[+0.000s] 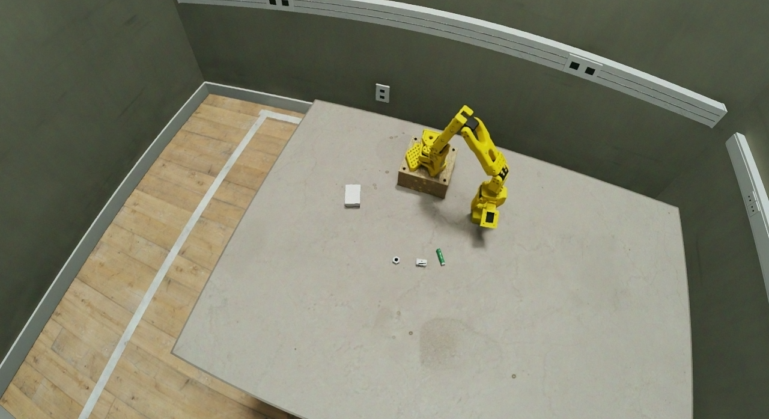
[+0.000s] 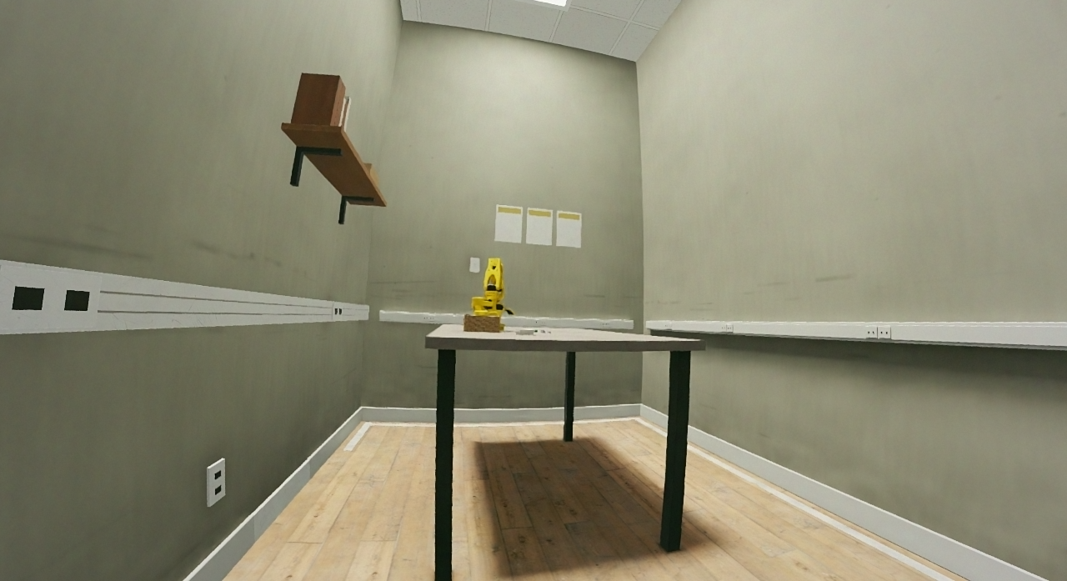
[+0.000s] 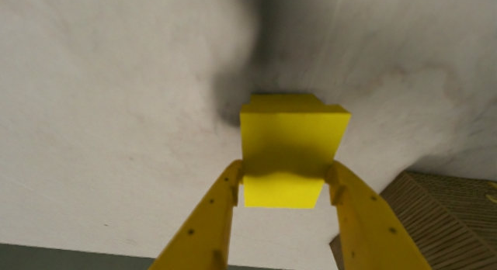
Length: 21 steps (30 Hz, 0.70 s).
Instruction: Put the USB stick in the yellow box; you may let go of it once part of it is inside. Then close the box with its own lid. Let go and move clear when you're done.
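The arm reached out from its wooden base and bent down over the table, with the gripper pointing at the surface to the right of the base in the top view. From the wrist, the gripper was clamped on a flat yellow piece, apparently the lid. Both fingers pressed its side edges at a fairly narrow spread, and the lid hung above the tabletop over a dark shadow. Just past its far edge a second yellow shape peeked out, likely the box; whether the two were touching could not be told. The corner of the base showed at lower right in the wrist view. And the USB stick? A small white piece that looked like it, the stick, lay flat on the table, well apart from the gripper and towards the near edge. It sat in a short row between a little nut and a green battery. A white block lay off on the other side of the base. From the exterior view the arm was a small yellow figure on the table's left side, too small to show the grip.
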### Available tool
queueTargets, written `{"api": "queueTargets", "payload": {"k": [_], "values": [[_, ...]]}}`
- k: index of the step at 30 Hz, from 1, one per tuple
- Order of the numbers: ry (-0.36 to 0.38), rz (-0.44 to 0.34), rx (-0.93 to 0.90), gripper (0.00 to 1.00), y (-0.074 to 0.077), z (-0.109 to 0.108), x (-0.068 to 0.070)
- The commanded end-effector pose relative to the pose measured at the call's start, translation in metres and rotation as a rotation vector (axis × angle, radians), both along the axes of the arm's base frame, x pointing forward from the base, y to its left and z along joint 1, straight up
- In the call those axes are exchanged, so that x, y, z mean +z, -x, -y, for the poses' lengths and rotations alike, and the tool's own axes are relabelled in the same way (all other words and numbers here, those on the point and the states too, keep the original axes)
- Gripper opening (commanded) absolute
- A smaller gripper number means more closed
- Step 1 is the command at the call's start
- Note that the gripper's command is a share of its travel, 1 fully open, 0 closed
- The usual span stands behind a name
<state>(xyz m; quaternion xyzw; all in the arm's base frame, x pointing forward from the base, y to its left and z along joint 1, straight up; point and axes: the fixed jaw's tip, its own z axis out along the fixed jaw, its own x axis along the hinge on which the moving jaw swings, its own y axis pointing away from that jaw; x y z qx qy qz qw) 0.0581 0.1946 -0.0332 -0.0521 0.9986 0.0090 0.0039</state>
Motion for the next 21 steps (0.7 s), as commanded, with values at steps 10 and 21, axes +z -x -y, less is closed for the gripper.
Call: {"api": "queueTargets", "payload": {"k": [10,21], "values": [[0.003,-0.002,0.002,0.22,0.0000,0.0020,0.0088],[0.003,-0.002,0.002,0.22,0.0001,0.0021,0.0093]]}}
